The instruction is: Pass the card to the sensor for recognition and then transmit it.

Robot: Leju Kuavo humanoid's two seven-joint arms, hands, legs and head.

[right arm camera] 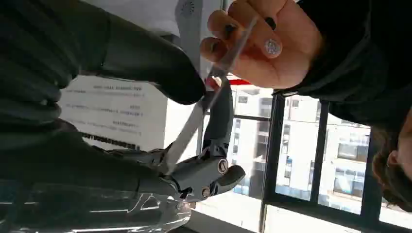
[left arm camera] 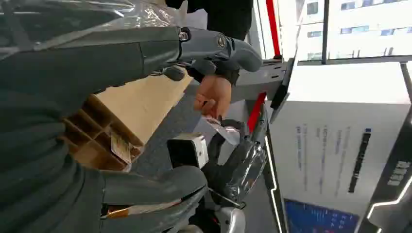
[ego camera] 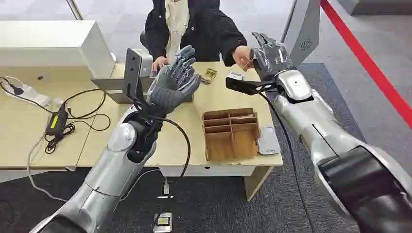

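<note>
My right hand (ego camera: 271,56) is raised over the table's far right corner, meeting a person's hand (ego camera: 241,57). A thin card (right arm camera: 192,128), seen edge-on, runs between my thumb (right arm camera: 160,68) and a dark finger (right arm camera: 219,114). The person's fingers (right arm camera: 262,43) pinch its far end. A small white camera with a black face (left arm camera: 187,149) is mounted on my right wrist. My left hand (ego camera: 174,80) hovers above the middle of the table, fingers spread and holding nothing.
A cardboard divider box (ego camera: 229,133) stands near the table's front right edge, beside a flat grey device (ego camera: 268,140). Behind my left hand is an open grey laptop (ego camera: 132,73). A power adapter with cables (ego camera: 57,121) lies at the left. A grey gate pillar (ego camera: 303,29) rises at the back right.
</note>
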